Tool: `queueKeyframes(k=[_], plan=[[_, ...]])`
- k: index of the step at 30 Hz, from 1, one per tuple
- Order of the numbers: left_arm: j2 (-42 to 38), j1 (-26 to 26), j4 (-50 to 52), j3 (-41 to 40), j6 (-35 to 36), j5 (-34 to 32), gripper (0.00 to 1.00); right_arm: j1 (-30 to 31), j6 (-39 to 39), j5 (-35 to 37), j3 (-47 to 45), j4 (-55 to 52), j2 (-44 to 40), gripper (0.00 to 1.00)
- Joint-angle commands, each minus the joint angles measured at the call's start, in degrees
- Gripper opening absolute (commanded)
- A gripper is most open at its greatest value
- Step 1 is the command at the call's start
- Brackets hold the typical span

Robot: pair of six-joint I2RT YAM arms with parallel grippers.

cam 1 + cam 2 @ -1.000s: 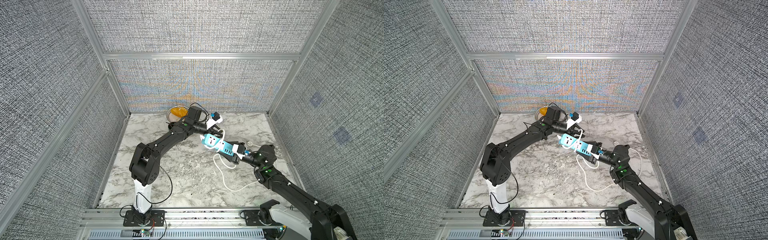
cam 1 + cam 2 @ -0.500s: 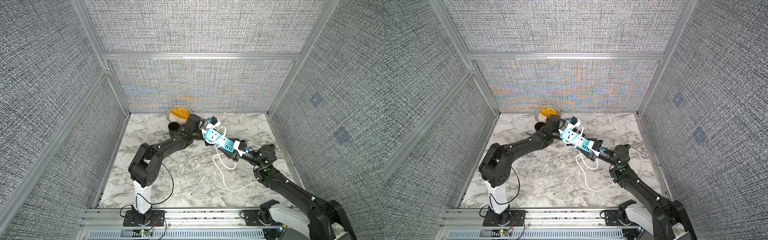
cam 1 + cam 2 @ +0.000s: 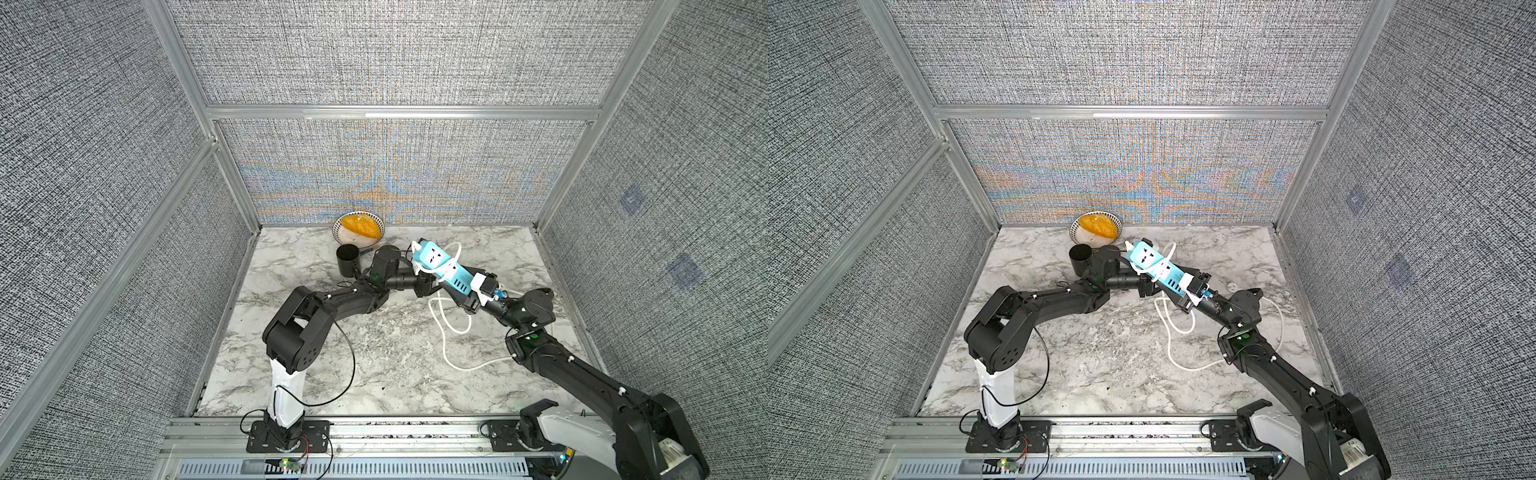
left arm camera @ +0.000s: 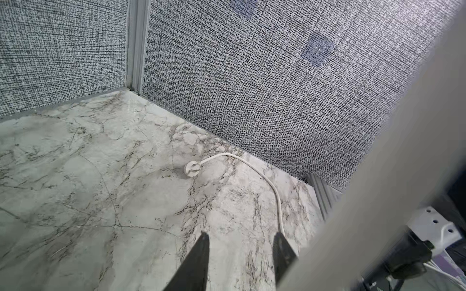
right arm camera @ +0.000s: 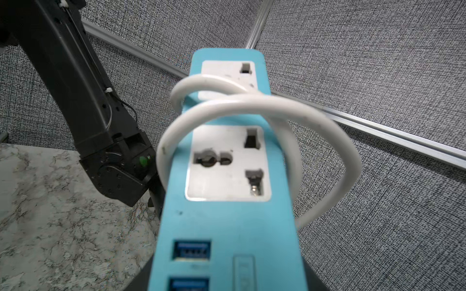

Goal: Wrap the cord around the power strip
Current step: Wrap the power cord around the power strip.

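Observation:
The light-blue power strip (image 3: pixel 436 262) (image 3: pixel 1148 259) hangs tilted above the table, its far end raised toward the back wall. My right gripper (image 3: pixel 469 291) (image 5: pixel 227 282) is shut on its near end, by the USB ports. The white cord (image 5: pixel 227 105) makes two loose loops around the strip's socket faces (image 5: pixel 227 163). The rest of the cord (image 3: pixel 446 357) (image 3: pixel 1173 357) trails over the marble, and its plug (image 4: pixel 192 169) (image 3: pixel 1232 286) lies flat there. My left gripper (image 3: pixel 428 286) (image 4: pixel 240 241) is open just under the strip with nothing between its fingers.
A black cup (image 3: pixel 347 259) stands at the back left, close to my left arm. A bowl holding something orange (image 3: pixel 359 226) sits against the back wall. Fabric walls close in three sides. A blurred pale band (image 4: pixel 378 176) crosses the left wrist view.
My left gripper has come down from the strip's far end, where it held the cord, to a spot under the strip. The right gripper has raised the strip toward the back.

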State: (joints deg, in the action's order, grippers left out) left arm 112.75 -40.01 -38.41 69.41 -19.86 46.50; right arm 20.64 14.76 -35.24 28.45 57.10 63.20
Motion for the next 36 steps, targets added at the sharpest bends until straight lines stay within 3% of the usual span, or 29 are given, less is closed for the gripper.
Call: queueKeyframes(k=[1, 15, 20, 27, 36], plan=[[0.3, -0.3, -4.6, -0.8, -2.1, -1.4, 0.43, 0.1, -0.7, 3.8, 0.3, 4.5, 0.1, 0.0], [0.6, -1.8, -10.2, -4.6, -6.3, -2.3, 0.4, 0.0, 0.7, 13.1, 1.0, 3.7, 0.5, 0.0], [-2.1, -2.1, -9.2, -7.2, -4.2, -2.9, 0.29, 0.0, 1.5, 17.9, 1.9, 1.2, 0.5, 0.0], [-7.3, -2.7, -1.2, -8.6, 2.8, -4.5, 0.18, -0.1, 1.3, 21.5, 4.5, -3.7, 1.6, 0.0], [-17.9, -3.1, 20.0, -9.3, 21.0, -10.1, 0.08, -2.0, 1.8, 24.2, 7.4, -13.1, 0.9, 0.0]])
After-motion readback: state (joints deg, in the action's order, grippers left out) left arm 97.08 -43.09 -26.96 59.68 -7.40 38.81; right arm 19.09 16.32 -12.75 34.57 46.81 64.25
